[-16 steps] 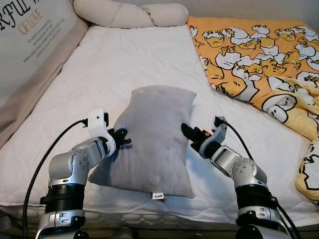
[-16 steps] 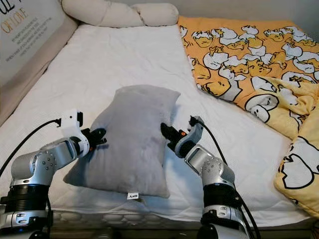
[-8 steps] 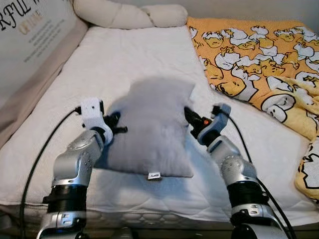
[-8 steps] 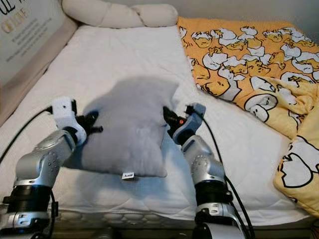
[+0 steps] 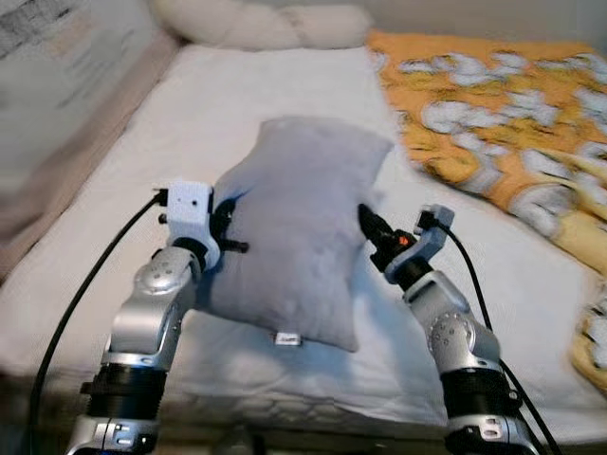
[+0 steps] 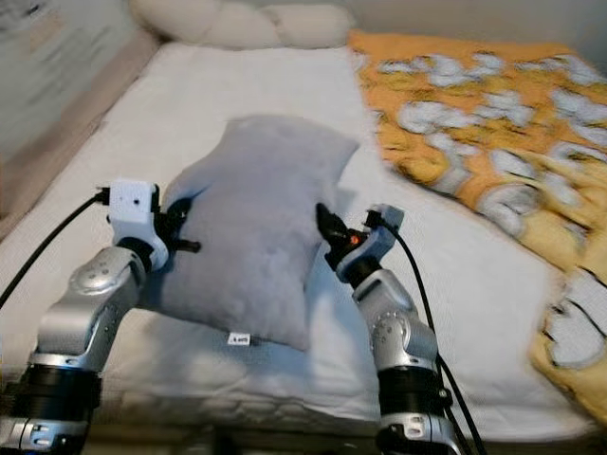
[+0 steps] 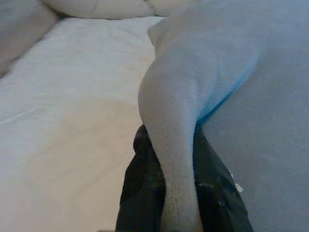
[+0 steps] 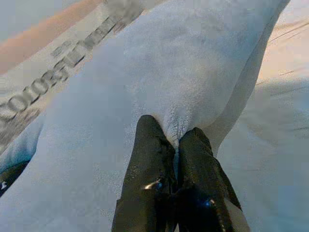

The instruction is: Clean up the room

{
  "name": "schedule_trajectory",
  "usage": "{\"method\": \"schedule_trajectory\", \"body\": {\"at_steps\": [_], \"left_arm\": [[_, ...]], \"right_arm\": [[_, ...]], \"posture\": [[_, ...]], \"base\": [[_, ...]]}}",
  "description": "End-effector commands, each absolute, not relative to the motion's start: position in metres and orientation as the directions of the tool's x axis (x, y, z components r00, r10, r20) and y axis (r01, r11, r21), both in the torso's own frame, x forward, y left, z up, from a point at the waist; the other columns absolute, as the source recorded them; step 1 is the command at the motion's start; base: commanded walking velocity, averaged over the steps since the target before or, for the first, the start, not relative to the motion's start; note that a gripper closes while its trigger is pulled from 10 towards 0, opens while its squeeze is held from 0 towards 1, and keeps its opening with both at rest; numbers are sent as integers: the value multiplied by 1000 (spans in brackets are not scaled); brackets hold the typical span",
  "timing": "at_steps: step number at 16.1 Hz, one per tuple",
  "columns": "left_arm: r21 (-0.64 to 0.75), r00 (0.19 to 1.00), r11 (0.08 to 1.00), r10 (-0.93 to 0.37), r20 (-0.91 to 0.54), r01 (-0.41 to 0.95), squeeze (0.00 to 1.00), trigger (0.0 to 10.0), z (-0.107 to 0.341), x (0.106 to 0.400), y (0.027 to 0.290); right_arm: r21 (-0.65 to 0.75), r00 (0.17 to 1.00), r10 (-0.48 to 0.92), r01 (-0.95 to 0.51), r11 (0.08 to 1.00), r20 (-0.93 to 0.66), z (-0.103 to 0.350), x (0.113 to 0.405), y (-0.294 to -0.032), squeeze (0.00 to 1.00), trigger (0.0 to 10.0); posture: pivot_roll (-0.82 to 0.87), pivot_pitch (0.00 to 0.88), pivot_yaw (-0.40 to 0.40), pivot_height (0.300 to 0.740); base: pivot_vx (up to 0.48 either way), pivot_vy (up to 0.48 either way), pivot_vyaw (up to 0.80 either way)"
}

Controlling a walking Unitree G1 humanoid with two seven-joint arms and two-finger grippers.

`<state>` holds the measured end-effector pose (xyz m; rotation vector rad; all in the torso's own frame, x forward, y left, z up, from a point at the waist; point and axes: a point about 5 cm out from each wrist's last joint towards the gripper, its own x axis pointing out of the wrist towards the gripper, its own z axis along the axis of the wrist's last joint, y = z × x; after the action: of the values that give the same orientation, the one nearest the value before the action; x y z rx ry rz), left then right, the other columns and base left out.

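Note:
A grey pillow (image 5: 299, 223) hangs lifted above the white mattress (image 5: 237, 95), held from both sides. My left gripper (image 5: 224, 227) is shut on the pillow's left edge; in the left wrist view a fold of grey fabric (image 7: 174, 145) sits pinched between the black fingers (image 7: 142, 193). On the pillow's right edge my right gripper (image 5: 365, 220) is shut, and the right wrist view shows its fingertips (image 8: 149, 140) pinching the cloth (image 8: 193, 72). A small white tag (image 5: 285, 337) dangles at the pillow's near edge.
An orange blanket with white duck prints (image 5: 503, 123) covers the bed's right side. A long cream bolster pillow (image 5: 266, 24) lies at the head of the bed. A padded bumper with lettering (image 5: 57, 66) lines the left side.
Both arms have raised the pillow off the mattress and carried it a little farther away. The picture has shifted and blurred, so the camera moved too.

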<state>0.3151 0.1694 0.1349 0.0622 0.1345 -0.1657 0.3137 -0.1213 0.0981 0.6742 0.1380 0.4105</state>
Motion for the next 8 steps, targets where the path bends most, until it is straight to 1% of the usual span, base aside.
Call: {"method": "schedule_trajectory", "body": {"at_steps": [1,7,8], "left_arm": [[104,991,989,-92,-98,102,0,10000,143,314,184],[133,988,984,-108,-110,122,0,10000,141,315,182],[139,988,982,-113,-109,128,0,10000,141,316,180]], "right_arm": [[634,920,389,-328,700,47,106,314,-126,0,10000],[637,935,354,-288,715,25,105,312,-128,0,10000],[648,942,336,-267,713,19,104,312,-129,0,10000]], "posture": [[-38,0,17,740],[-40,0,9,740],[-40,0,8,740]], "base": [[0,349,0],[0,324,0],[0,334,-444]]}}
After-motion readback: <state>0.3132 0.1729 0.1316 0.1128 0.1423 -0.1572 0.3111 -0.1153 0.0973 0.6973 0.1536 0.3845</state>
